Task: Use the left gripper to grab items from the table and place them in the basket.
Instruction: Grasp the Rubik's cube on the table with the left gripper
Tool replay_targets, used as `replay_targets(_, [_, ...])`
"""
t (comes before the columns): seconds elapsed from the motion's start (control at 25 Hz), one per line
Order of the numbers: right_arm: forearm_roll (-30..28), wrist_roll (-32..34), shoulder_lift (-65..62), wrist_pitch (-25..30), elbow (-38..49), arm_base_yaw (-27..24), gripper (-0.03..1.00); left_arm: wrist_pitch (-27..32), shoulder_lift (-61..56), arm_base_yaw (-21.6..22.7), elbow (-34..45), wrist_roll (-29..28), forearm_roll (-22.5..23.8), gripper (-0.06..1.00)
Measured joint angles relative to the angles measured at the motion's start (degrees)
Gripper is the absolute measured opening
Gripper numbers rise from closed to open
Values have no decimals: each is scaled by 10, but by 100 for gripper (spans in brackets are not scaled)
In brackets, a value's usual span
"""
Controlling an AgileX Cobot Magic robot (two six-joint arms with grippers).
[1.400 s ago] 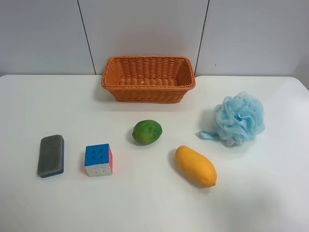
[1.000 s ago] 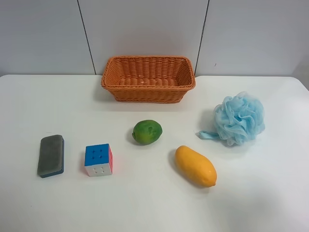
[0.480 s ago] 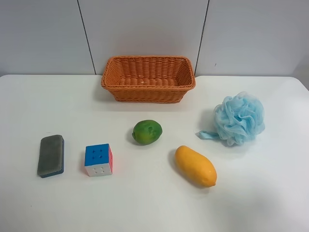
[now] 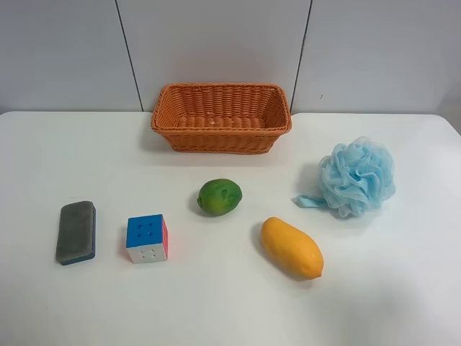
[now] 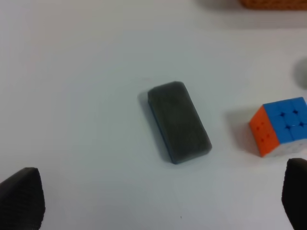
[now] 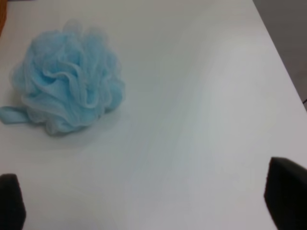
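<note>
The orange-brown wicker basket [image 4: 220, 117] stands empty at the back of the white table. In front of it lie a grey-and-blue sponge block [image 4: 76, 231], a puzzle cube [image 4: 147, 238], a green round fruit [image 4: 220, 197], an orange mango [image 4: 291, 247] and a light-blue bath pouf [image 4: 357, 176]. Neither arm shows in the exterior high view. In the left wrist view my left gripper [image 5: 158, 196] is open above the table, with the sponge block [image 5: 178, 120] and the cube [image 5: 281, 126] ahead of its fingertips [image 5: 21, 195]. In the right wrist view my right gripper [image 6: 148, 196] is open, with the pouf [image 6: 69, 89] ahead.
The white table [image 4: 216, 303] ends at a grey panelled wall behind the basket. The table's edge and dark floor show in the right wrist view [image 6: 292, 52]. The basket's rim shows at the edge of the left wrist view [image 5: 273, 4].
</note>
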Motion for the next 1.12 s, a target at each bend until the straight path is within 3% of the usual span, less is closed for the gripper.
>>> replay_targets(0.36, [0,0,0,0,0,0,99,59,285,0,-142,-20,-16,100])
replay_targets(0.6, [0,0,0,0,0,0,99,50,398,-11,-167,-35,-57,100])
replay_targets(0.8, [0,0,0,0,0,0,99,12,450,-115,-167,-120,-17,100])
replay_targets(1.12, [0,0,0,0,0,0,99,-41,574,-315,-168,-334,75,100])
